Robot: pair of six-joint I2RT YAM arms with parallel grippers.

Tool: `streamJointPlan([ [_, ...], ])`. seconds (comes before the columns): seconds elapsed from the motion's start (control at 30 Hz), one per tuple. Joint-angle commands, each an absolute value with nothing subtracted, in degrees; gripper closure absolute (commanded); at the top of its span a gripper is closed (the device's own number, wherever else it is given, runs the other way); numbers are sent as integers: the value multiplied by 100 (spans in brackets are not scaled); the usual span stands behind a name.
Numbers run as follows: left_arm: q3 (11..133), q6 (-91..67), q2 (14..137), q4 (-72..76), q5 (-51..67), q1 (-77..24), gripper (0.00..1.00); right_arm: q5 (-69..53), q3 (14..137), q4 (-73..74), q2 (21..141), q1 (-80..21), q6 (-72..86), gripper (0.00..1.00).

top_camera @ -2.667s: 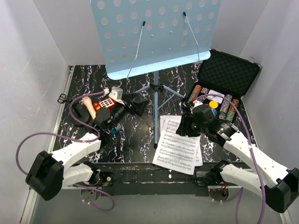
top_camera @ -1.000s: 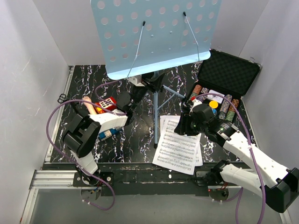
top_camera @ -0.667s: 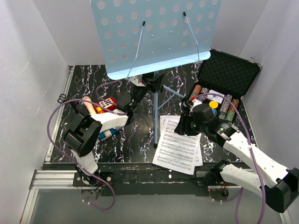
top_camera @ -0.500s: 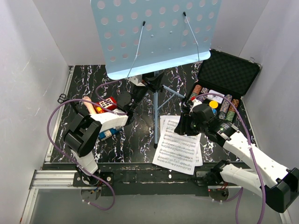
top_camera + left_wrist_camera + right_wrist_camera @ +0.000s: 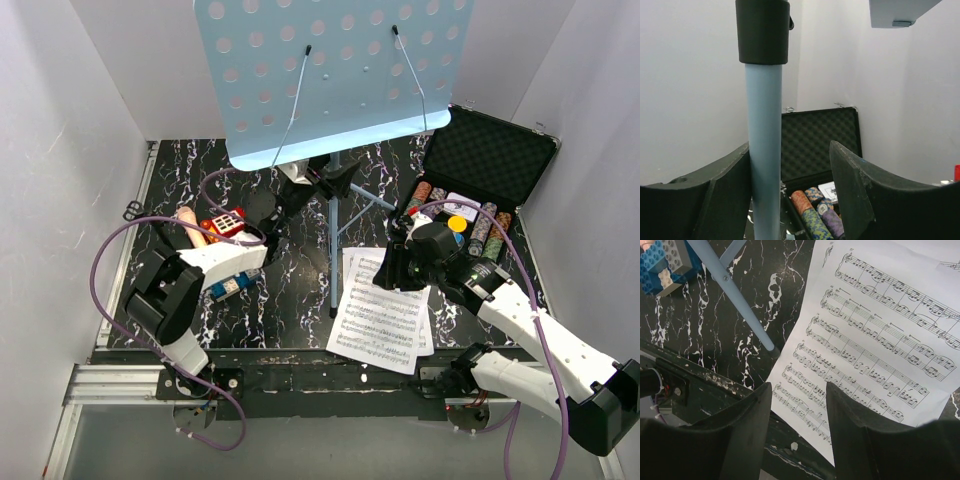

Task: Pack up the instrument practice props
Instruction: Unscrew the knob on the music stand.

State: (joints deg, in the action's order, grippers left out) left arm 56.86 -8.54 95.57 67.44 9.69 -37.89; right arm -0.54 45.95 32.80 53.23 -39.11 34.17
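The light-blue perforated music stand (image 5: 335, 70) stands at the back on tripod legs, and its pole (image 5: 332, 240) runs down the middle. My left gripper (image 5: 328, 180) is open around that pole. In the left wrist view the pole (image 5: 763, 150) lies against the left finger (image 5: 725, 190), with a gap to the right finger. White sheet-music pages (image 5: 385, 315) lie at the front right. Just above them hovers my right gripper (image 5: 398, 268), open with nothing held. The pages (image 5: 875, 350) show between its fingers in the right wrist view.
A black foam-lined case of poker chips (image 5: 490, 160) lies open at the back right, and the case (image 5: 815, 140) shows behind the pole. A red toy (image 5: 226, 222), a peach cylinder (image 5: 190, 225) and a blue brick (image 5: 228, 287) lie at the left. A tripod leg (image 5: 735, 295) crosses beside the pages.
The left gripper's jaws have partly closed around the pole. The left arm's elbow has shifted slightly to the left. The right arm has not moved.
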Motion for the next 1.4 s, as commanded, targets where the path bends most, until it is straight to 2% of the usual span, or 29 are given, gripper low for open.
streamJointPlan([
  [0.0,5906,-1561,9386,6652,2072,-3455,43,-123,4535,3076,5212,-3894,3375,45],
  [0.13,5845,-2425,9571,7206,2311,-3112,45,-132,4526,3076,5195,-3894,3384,45],
  [0.3,5862,-2750,9606,7418,2478,-2848,53,-132,4483,3050,5186,-3902,3366,45],
  [0.67,6187,-3304,9931,7594,3076,-2698,53,-132,4430,3015,5194,-3894,3375,45],
  [0.83,6372,-3480,10107,7576,3260,-2689,57,-132,4465,3023,5177,-3902,3375,45],
  [0.97,6495,-3577,10204,7594,3313,-2689,73,-132,4491,3006,5185,-3902,3375,45],
  [1.07,6583,-3700,10239,7620,3357,-2689,96,-141,4500,3006,5186,-3902,3358,45],
  [1.1,6618,-3726,10239,7568,3410,-2689,100,-149,4517,2980,5177,-3902,3340,45],
  [1.37,7057,-4376,10169,6855,4182,-2365,100,527,4798,2331,5106,-3850,2901,43],
])
